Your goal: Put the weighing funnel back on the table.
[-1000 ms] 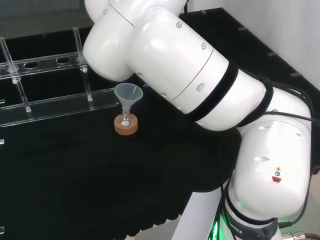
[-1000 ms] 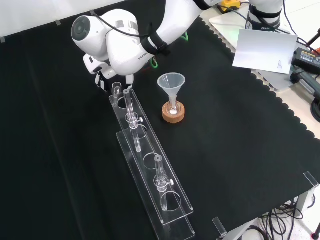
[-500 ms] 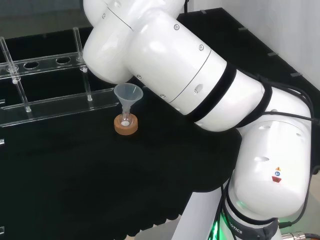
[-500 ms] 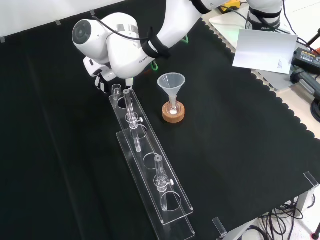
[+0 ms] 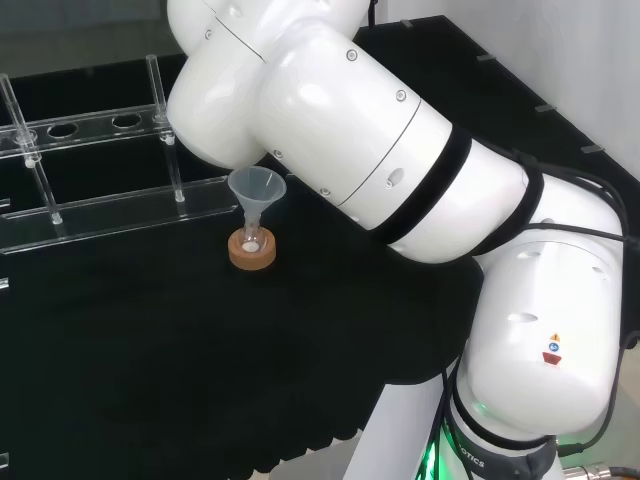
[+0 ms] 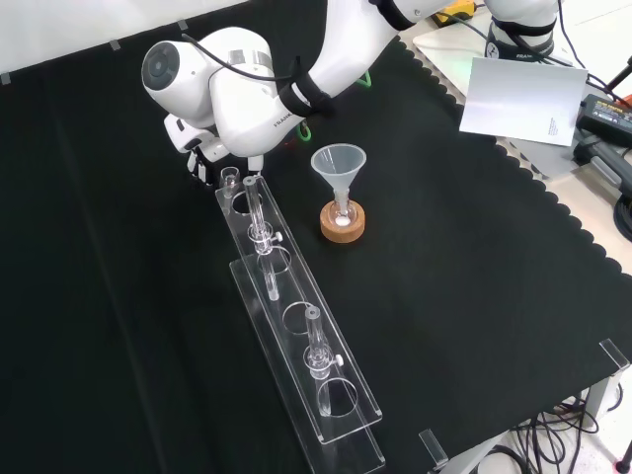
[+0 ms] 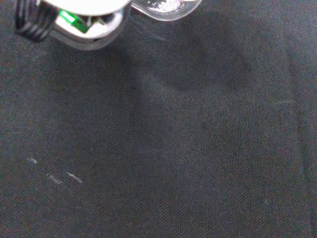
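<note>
Barely shifted, my hand hangs upper left in the front view beside the rack; whether it grips, I cannot tell. By my palm, the weighing funnel is close to the cloth; tilting could spill its powder.

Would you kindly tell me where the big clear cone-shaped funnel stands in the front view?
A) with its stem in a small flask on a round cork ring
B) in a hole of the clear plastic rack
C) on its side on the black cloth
A: the big clear cone-shaped funnel stands mouth up with its stem in the small flask on the round cork ring, to the right of the clear plastic rack.
</note>
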Controlling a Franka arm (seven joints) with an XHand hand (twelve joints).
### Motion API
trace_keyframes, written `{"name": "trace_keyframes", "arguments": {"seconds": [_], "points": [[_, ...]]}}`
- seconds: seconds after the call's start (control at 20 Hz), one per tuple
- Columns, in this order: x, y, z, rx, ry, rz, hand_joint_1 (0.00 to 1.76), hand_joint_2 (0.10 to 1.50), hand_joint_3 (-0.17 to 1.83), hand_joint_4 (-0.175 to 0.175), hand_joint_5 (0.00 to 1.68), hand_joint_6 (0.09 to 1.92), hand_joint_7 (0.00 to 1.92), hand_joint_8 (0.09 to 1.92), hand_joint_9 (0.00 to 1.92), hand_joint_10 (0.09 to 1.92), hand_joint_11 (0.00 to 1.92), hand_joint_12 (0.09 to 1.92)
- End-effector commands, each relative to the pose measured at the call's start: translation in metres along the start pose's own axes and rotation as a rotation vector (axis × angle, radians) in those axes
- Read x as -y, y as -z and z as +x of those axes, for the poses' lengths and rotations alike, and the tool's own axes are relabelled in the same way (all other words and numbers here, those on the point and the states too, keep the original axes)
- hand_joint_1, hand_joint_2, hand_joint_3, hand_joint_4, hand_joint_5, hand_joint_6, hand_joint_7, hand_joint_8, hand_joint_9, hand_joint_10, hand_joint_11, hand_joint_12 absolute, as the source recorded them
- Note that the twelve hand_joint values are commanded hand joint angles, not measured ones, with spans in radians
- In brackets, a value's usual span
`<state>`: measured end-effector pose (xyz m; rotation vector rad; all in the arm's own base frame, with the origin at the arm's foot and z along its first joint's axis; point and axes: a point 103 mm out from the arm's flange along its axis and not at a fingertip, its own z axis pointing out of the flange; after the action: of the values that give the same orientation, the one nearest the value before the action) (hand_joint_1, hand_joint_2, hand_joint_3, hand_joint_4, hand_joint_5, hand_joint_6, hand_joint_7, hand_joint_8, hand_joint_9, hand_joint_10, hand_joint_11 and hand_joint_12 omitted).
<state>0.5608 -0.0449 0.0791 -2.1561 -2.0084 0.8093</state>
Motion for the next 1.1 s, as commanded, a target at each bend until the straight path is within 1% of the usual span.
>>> {"name": "trace_keyframes", "arguments": {"seconds": [0.05, 0.2, 0.4, 0.5, 0.55, 0.6, 0.65, 0.75, 0.8, 0.9, 0.95, 1.1], "points": [[-0.001, -0.001, 0.001, -0.008, 0.008, 0.011, 1.13, 0.67, 0.59, 0.175, 1.33, 0.53, 0.73, 0.62, 1.19, 0.09, 1.01, 0.92], [-0.001, -0.003, 0.003, -0.014, 0.011, 0.013, 1.13, 0.68, 0.57, 0.175, 1.33, 0.53, 0.73, 0.62, 1.19, 0.09, 1.01, 0.92], [0.001, -0.005, 0.000, -0.027, 0.027, 0.005, 1.12, 0.78, 0.39, 0.175, 1.30, 0.51, 0.68, 0.64, 1.17, 0.09, 0.99, 0.93], [0.002, -0.005, -0.001, -0.032, 0.039, 0.003, 1.11, 0.84, 0.28, 0.175, 1.28, 0.53, 0.64, 0.66, 1.14, 0.09, 0.94, 0.96], [0.003, -0.005, -0.001, -0.032, 0.046, 0.001, 1.07, 0.82, 0.25, 0.138, 1.21, 0.55, 0.61, 0.66, 1.11, 0.09, 0.91, 0.98], [0.004, -0.004, -0.002, -0.032, 0.053, -0.002, 1.03, 0.79, 0.25, 0.101, 1.14, 0.57, 0.58, 0.66, 1.08, 0.09, 0.87, 1.00], [0.005, -0.004, -0.002, -0.033, 0.060, -0.007, 1.01, 0.75, 0.28, 0.072, 1.05, 0.59, 0.55, 0.66, 1.04, 0.09, 0.84, 1.03], [0.010, -0.001, -0.004, -0.045, 0.081, -0.018, 0.97, 0.67, 0.36, 0.030, 0.78, 0.63, 0.47, 0.65, 0.97, 0.09, 0.72, 1.10], [0.013, 0.000, -0.005, -0.049, 0.086, -0.024, 0.94, 0.65, 0.39, 0.016, 0.65, 0.61, 0.43, 0.65, 0.93, 0.09, 0.65, 1.14], [0.018, 0.003, -0.007, -0.058, 0.096, -0.033, 0.89, 0.61, 0.42, 0.001, 0.47, 0.53, 0.36, 0.64, 0.86, 0.09, 0.53, 1.22], [0.021, 0.005, -0.008, -0.060, 0.100, -0.036, 0.86, 0.59, 0.42, -0.003, 0.42, 0.48, 0.32, 0.64, 0.84, 0.09, 0.49, 1.25], [0.032, 0.010, -0.009, -0.047, 0.107, -0.048, 0.80, 0.58, 0.41, -0.010, 0.35, 0.29, 0.24, 0.64, 0.78, 0.09, 0.42, 1.29]]}}
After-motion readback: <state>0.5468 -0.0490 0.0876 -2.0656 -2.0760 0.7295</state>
